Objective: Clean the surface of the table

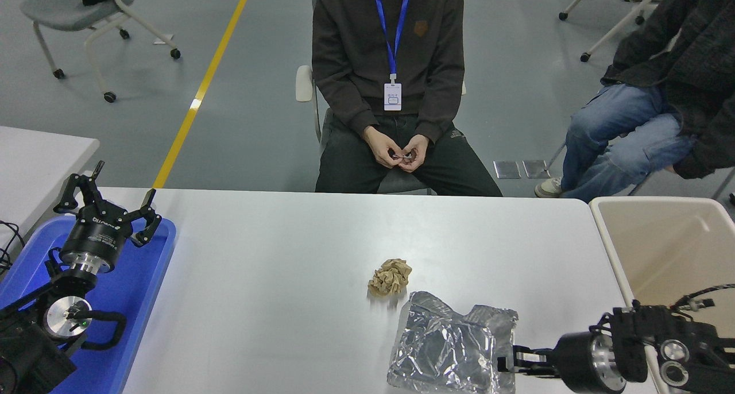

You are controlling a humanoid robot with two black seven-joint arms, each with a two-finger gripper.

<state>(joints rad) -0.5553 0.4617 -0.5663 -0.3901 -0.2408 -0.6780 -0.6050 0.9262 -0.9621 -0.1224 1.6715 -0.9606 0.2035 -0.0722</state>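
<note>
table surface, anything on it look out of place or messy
Yes, two bits of litter sit on the table surface: a crumpled brown paper ball near the middle, and a crinkled silver foil bag toward the near edge, which the right gripper is holding from the right.
</note>
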